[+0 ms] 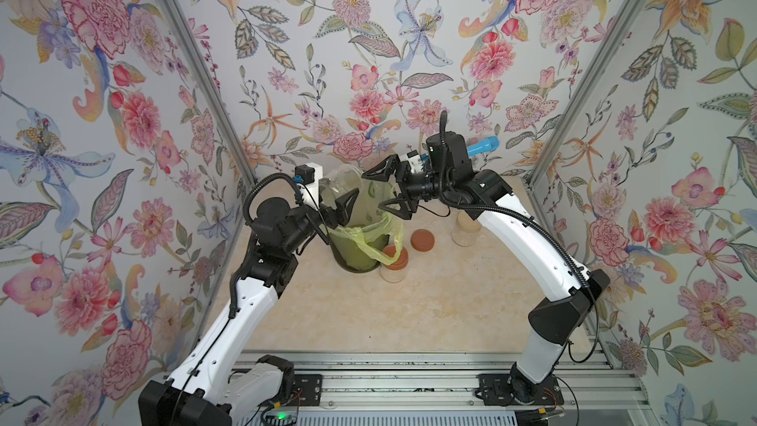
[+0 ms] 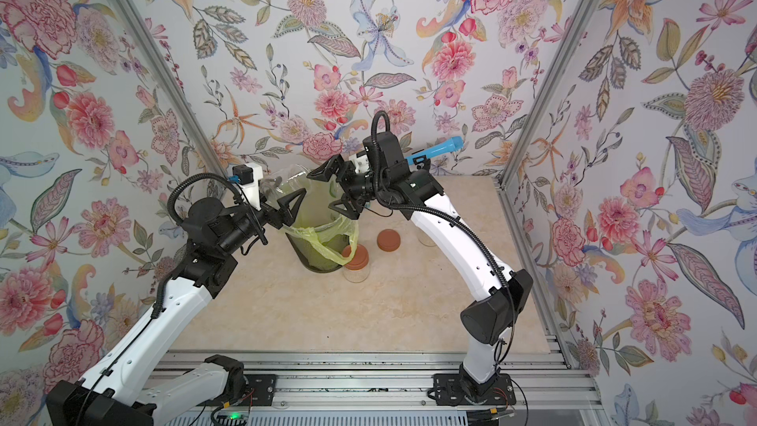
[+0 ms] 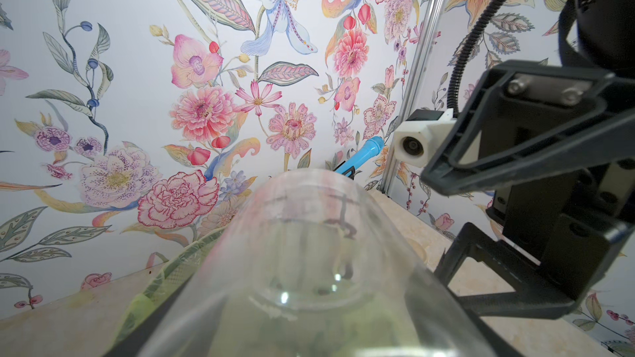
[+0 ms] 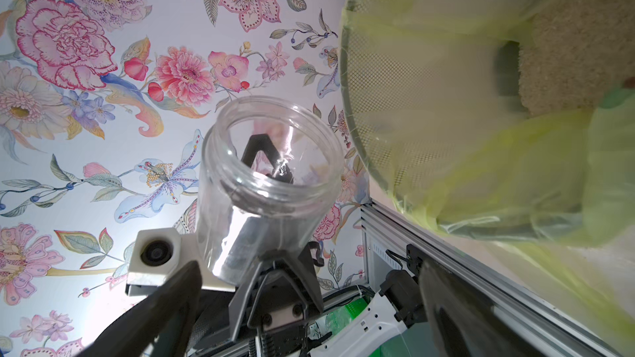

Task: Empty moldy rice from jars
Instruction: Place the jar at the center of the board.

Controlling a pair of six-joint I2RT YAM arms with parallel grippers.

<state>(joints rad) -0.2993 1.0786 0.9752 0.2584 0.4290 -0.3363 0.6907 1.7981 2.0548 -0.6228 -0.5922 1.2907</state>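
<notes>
My left gripper [image 1: 338,198] is shut on an open, lidless clear jar [image 1: 342,182], tilted with its mouth over the dark bin [image 1: 360,256]. The held jar [image 4: 271,180] looks empty; in the left wrist view its clear wall [image 3: 309,252] fills the foreground. Beige moldy rice [image 4: 577,49] lies in the bin's yellow-green bag. My right gripper [image 1: 389,190] hovers open above the bin rim, facing the jar's mouth and holding nothing. In both top views a jar with a reddish-brown lid [image 1: 395,264] stands by the bin. A beige-lidded jar [image 1: 467,229] with rice stands under my right arm.
A loose reddish-brown lid [image 1: 422,239] lies on the beige tabletop [image 1: 430,313] between the two standing jars. A blue tool [image 1: 483,145] shows by the back wall behind the right wrist. Flowered walls close in on three sides, and a metal rail [image 1: 409,383] runs along the front.
</notes>
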